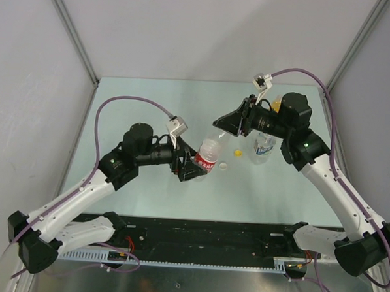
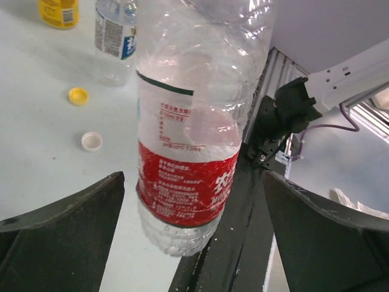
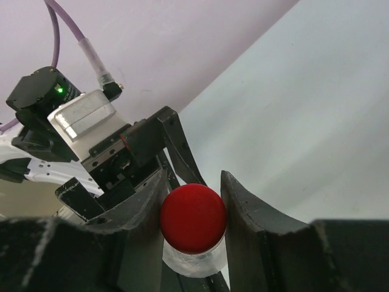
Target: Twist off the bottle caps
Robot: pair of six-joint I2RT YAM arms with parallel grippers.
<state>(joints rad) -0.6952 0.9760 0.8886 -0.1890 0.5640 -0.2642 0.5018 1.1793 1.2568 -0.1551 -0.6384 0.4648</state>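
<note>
The clear bottle with the red-white label (image 1: pixel 207 157) leans over mid-table, its red cap (image 3: pixel 193 218) on its neck. My right gripper (image 3: pixel 193 207) is shut on that cap, a finger pressed against each side. My left gripper (image 2: pixel 194 182) is open around the bottle's labelled lower body (image 2: pixel 188 182), with a gap at each finger. In the top view the left gripper (image 1: pixel 195 169) sits at the bottle's base and the right gripper (image 1: pixel 224 124) at its top. A yellow cap (image 2: pixel 78 95) and a white cap (image 2: pixel 92 141) lie loose on the table.
The blue-white label bottle (image 1: pixel 265 146) stands capless under my right arm. The yellow-orange bottle (image 1: pixel 275 106) stands behind it, mostly hidden. The loose yellow cap (image 1: pixel 236 152) and white cap (image 1: pixel 224 166) lie between the bottles. The table's black near edge (image 2: pixel 243 231) runs well in front of the held bottle.
</note>
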